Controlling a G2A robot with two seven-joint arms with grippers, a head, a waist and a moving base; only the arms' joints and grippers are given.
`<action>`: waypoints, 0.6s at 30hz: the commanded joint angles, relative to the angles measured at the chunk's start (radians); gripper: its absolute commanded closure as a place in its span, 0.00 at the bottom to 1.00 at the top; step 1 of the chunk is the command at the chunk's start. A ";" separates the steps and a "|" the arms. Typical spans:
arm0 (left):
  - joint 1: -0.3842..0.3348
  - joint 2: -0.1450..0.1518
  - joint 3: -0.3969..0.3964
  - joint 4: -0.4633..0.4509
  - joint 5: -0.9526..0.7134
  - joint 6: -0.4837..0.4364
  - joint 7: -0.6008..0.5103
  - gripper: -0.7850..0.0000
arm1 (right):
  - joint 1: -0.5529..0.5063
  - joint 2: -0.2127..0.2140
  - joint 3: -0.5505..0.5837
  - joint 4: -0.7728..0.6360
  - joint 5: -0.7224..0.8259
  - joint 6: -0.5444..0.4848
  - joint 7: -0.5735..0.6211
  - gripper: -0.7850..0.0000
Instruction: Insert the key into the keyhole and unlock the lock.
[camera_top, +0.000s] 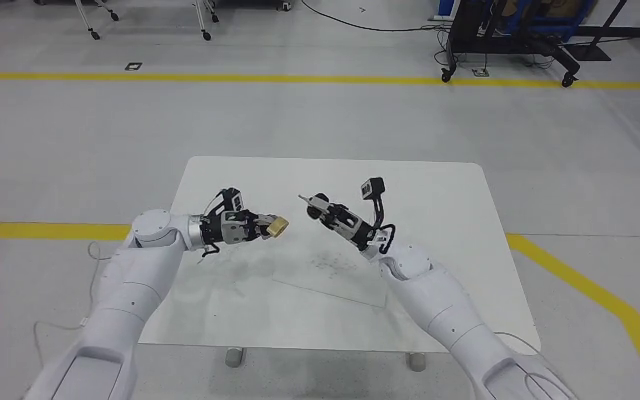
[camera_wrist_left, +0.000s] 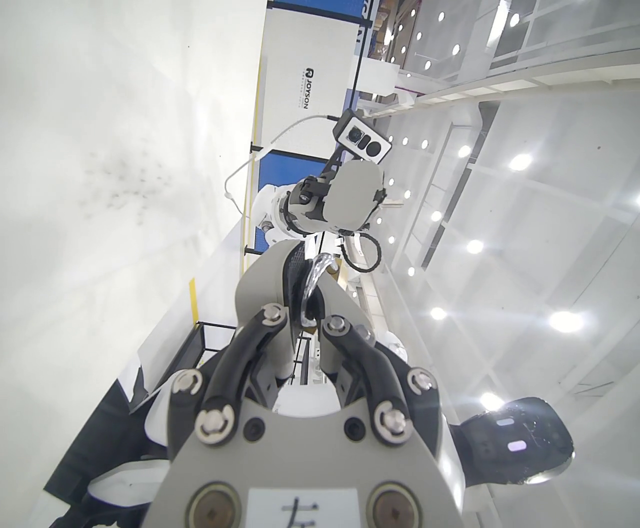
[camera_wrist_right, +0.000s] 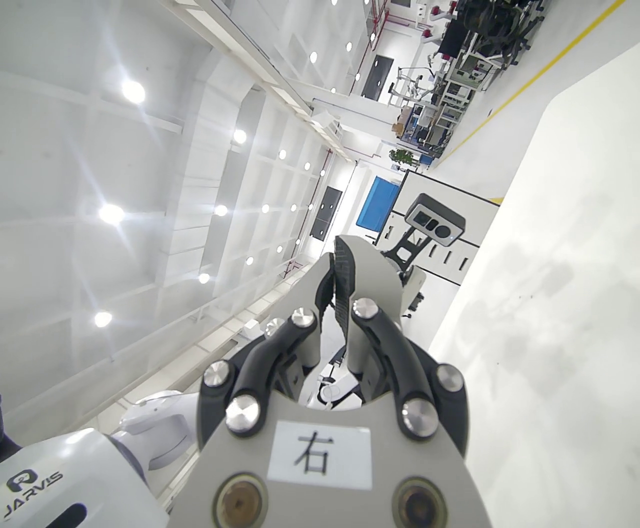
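From above, the left end effector (camera_top: 262, 228) is clamped on a brass padlock (camera_top: 278, 226), held up over the white worktop (camera_top: 430, 190). The keyhole is too small to make out. The right end effector (camera_top: 318, 207) faces it and pinches a thin silver key (camera_top: 304, 199), which juts out on the padlock's side, near it but apart. Yellow floor lines (camera_top: 300, 77) run past the worktop.

In the left wrist view the fingers are closed on the padlock's steel shackle (camera_wrist_left: 316, 272), and the brass body is hidden behind them. The right end effector (camera_wrist_left: 352, 202) sits beyond.

In the right wrist view the fingers (camera_wrist_right: 365, 280) press together, and what they pinch is hidden between the pads. The worktop (camera_wrist_right: 550, 300) lies alongside, with ceiling lights (camera_wrist_right: 111, 213) glaring opposite
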 joint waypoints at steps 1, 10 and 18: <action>-0.007 -0.002 0.003 0.015 -0.006 -0.005 -0.011 1.00 | 0.020 -0.012 -0.023 0.026 -0.025 -0.003 -0.025 1.00; -0.017 -0.009 0.020 0.032 0.017 -0.023 0.011 1.00 | 0.080 -0.053 -0.093 0.083 -0.103 0.010 -0.075 1.00; -0.026 -0.008 0.011 0.050 0.028 -0.036 0.065 1.00 | 0.073 -0.056 -0.094 0.071 -0.109 0.026 -0.009 1.00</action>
